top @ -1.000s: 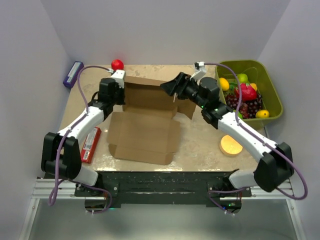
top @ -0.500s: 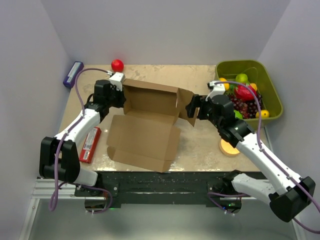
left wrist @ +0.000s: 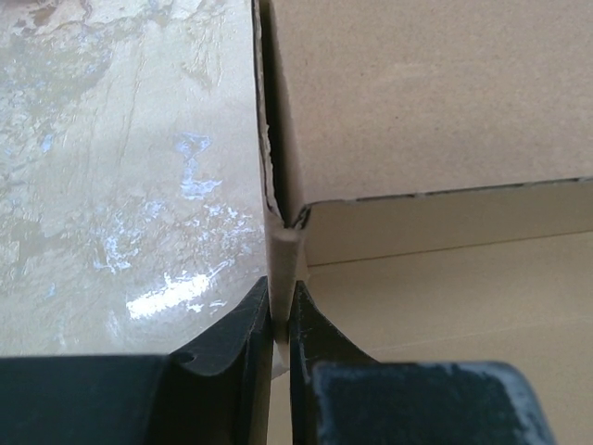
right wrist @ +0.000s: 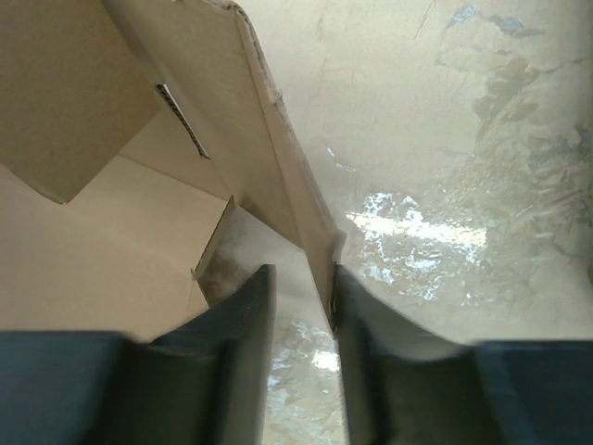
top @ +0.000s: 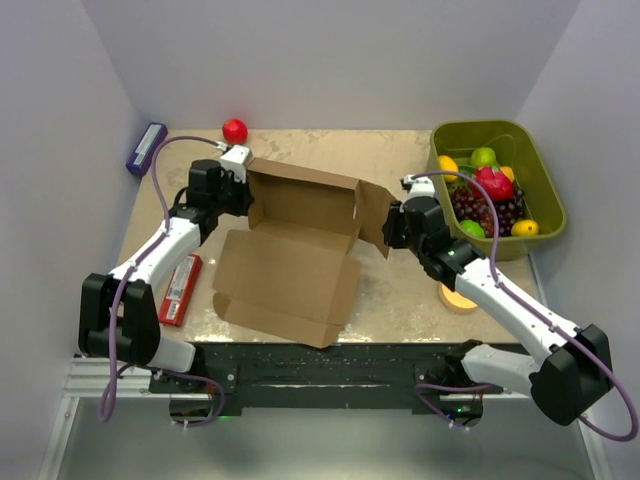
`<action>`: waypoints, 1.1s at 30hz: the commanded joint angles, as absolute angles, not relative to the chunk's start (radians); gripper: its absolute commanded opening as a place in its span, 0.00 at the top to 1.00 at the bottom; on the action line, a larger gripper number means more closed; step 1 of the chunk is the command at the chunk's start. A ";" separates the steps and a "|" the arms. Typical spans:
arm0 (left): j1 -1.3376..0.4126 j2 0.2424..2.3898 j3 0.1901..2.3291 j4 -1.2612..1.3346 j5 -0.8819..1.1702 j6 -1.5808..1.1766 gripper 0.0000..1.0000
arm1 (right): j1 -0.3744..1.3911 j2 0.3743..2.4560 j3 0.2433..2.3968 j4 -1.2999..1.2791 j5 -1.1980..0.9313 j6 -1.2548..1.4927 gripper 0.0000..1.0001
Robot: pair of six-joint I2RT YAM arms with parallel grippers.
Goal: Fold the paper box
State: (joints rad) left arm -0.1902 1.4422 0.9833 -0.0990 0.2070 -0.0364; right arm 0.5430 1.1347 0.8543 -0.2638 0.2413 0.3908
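A: The right gripper (top: 384, 228) has been swinging away from the top of the box and out round its right end. It is now coming in on the raised side flap (right wrist: 278, 176). The left gripper (left wrist: 281, 311) is staying put.

B: Is the right one gripping yet?

A: Not quite. Its fingers (right wrist: 243, 315) are straddling the flap's edge. The card is lying against one finger, and bare table (top: 400, 290) is showing between it and the other. So the jaws are narrowing, not clamped.

B: And the left?

A: It is clenched on the paper box (top: 295, 240), pinching the left end of the back wall (top: 300, 195) at the corner fold.

B: Where is the box sitting?

A: In the middle of the table. The back wall and right flap are standing, and the lid panel (top: 285, 275) is lying flat towards the arms.

B: So it is folding that flap in?

A: I'm reading it so. The right should be finishing its pinch at the flap's free edge, then swinging the flap inward about its crease rather than pulling. The left should be anchoring the wall meanwhile. Dragging sideways would probably be sliding the whole box or buckling the card.
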 commanded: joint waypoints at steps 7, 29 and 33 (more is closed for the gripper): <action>-0.186 1.463 0.944 0.004 0.126 -0.058 1.00 | 0.543 1.098 0.822 -0.187 0.226 0.382 1.00; -0.236 1.453 0.896 0.074 -0.244 -0.041 1.00 | 0.541 1.097 0.807 -0.164 0.198 0.408 1.00; -0.236 1.456 0.893 0.080 -0.262 -0.046 1.00 | 0.543 1.097 0.802 -0.155 0.189 0.414 1.00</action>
State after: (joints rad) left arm -0.2558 1.4597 0.9016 0.0376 -0.1020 -0.0612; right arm 0.5495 1.1233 0.8093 -0.1928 0.1486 0.3992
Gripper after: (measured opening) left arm 0.141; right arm 0.015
